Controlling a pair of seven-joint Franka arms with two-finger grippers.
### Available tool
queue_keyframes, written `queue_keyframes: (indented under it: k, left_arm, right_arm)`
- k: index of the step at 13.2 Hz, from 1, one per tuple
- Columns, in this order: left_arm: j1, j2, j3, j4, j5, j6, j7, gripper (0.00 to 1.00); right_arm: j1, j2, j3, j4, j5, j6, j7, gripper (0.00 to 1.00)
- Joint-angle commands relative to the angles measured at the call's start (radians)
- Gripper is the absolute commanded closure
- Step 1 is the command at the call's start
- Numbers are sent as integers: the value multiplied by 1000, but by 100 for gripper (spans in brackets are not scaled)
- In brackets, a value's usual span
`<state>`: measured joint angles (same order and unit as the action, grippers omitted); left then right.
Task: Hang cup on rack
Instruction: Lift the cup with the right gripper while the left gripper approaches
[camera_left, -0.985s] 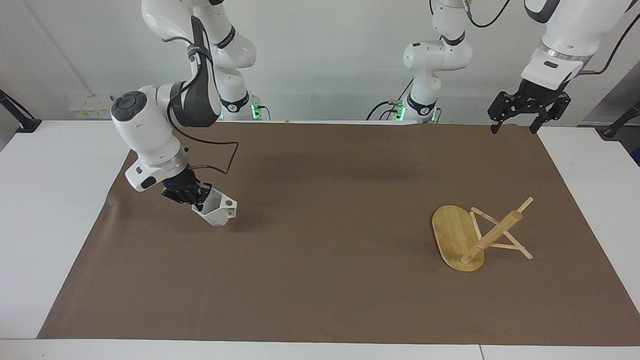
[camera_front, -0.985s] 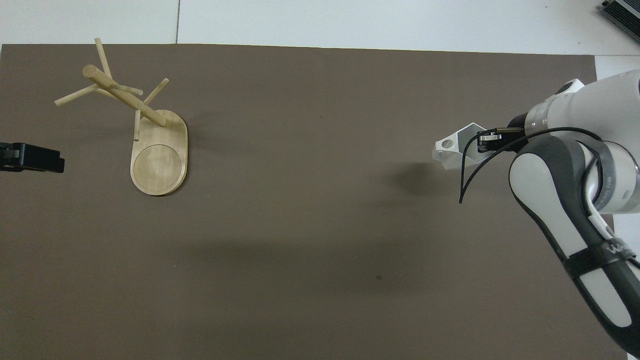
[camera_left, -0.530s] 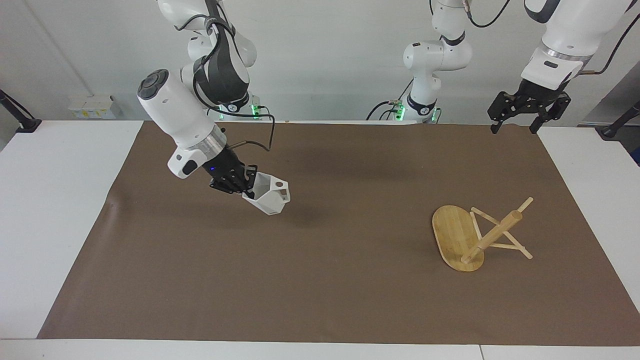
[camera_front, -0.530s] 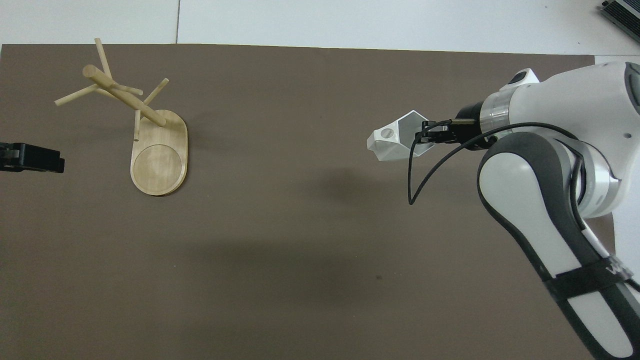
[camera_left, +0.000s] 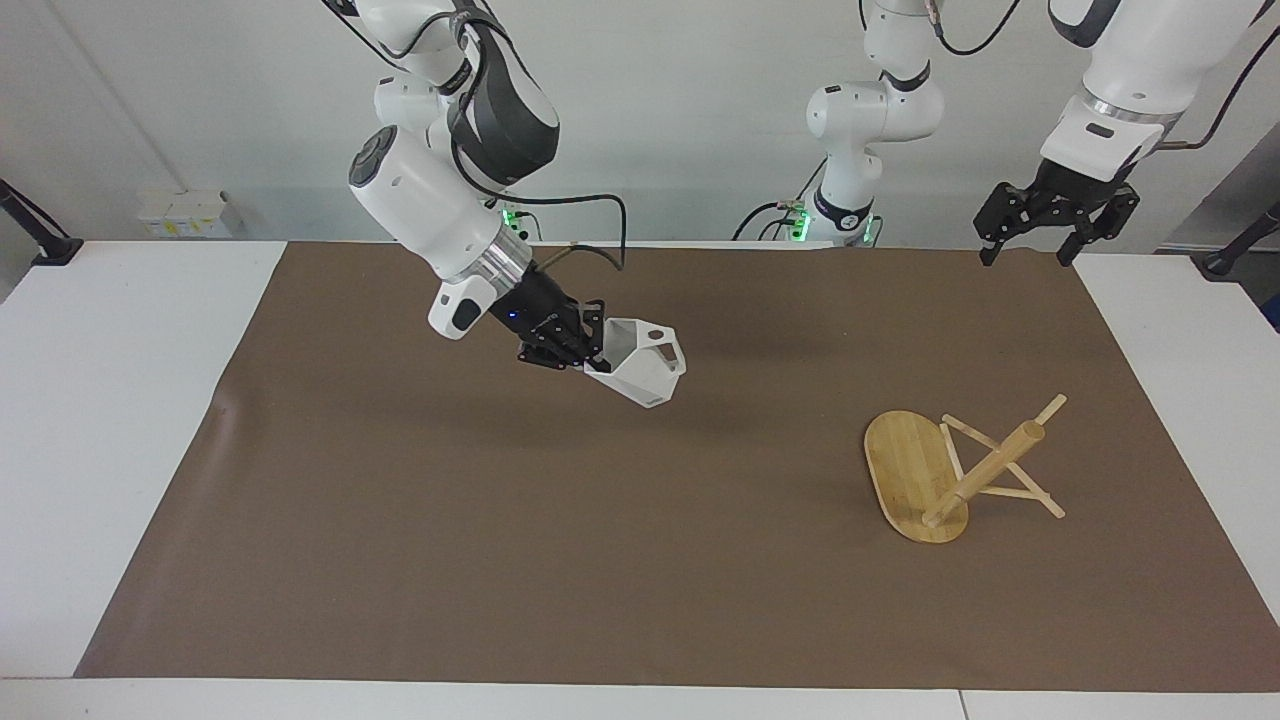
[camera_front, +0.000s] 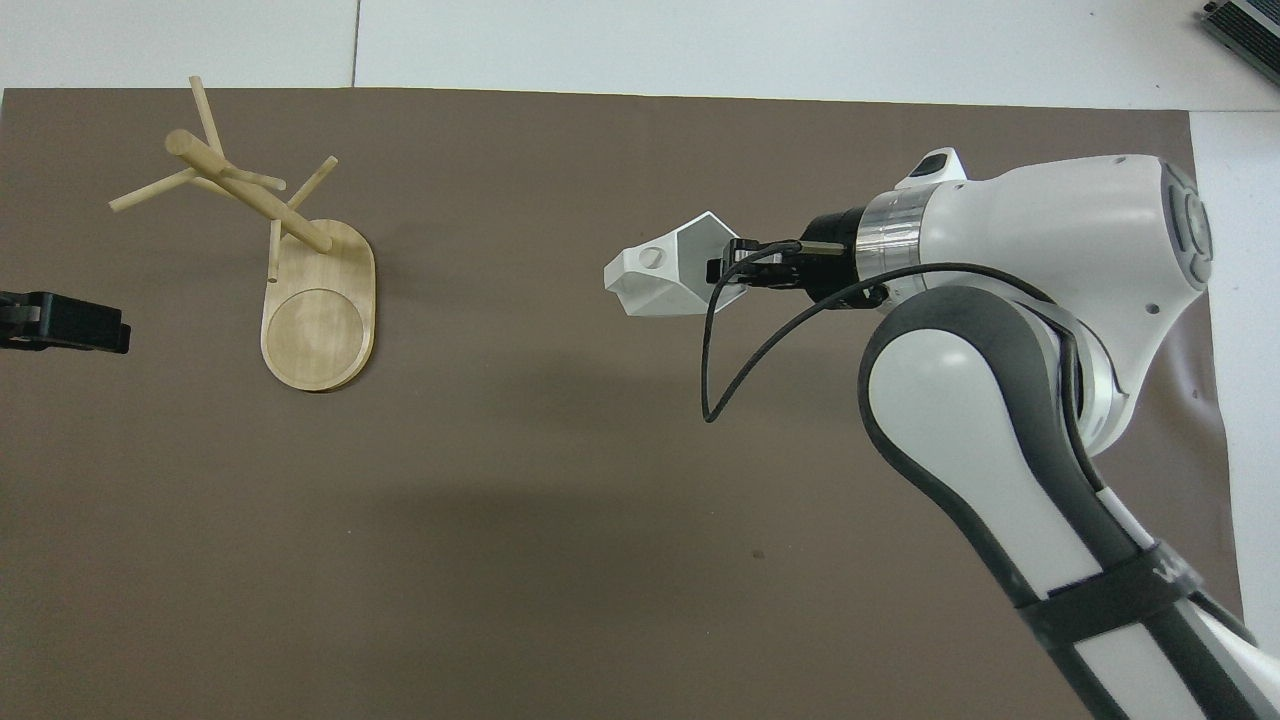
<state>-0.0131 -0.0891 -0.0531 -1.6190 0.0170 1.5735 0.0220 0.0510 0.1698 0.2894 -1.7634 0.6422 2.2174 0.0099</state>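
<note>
While the right end effector (camera_left: 588, 350) hangs over the middle of the brown mat (camera_left: 640, 560), its fingers are pinched tight on the rim wall of the cup (camera_left: 640, 365); the cup is in the air, clear of the table (camera_left: 110, 420), tilted with its mouth up and toward the robots and its handle pointing at the rack (camera_left: 955, 470), which is well apart from it toward the left arm's end; the overhead view shows the same, the cup (camera_front: 665, 268) leading, the right end effector (camera_front: 728, 272) trailing it, the handle's hole facing up.

The rack stands upright: its oval base lies flat on the mat and its post rises up from it, its thin pegs in the air; so a peg that points up must be chosen, and I judge the one rising highest at the post's free end to be the likeliest.

To carry well, I would keep the cup high enough to clear every peg, bring the handle over that peg's tip, turn the wrist so the handle's opening lines up with the peg, then lower slowly; a sideways knock could tip the rack.

Above the table's edge at its own end, the left end effector (camera_left: 1030, 245) waits with fingers spread, holding nothing.
</note>
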Motion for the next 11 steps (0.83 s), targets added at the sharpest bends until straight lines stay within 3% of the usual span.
queue_keyframes:
  k: [1, 6, 11]
  left_arm:
    - [-2, -26, 1, -38, -32, 0, 51, 0]
    - [-4, -96, 1, -195, -175, 151, 535, 0]
    - [-62, -150, -4, -336, -296, 258, 890, 0]
  right_arm:
    - [12, 10, 16, 21, 60, -8, -21, 100]
    - [13, 14, 42, 65, 70, -123, -21, 100]
    - [30, 16, 89, 82, 132, -119, -5, 100]
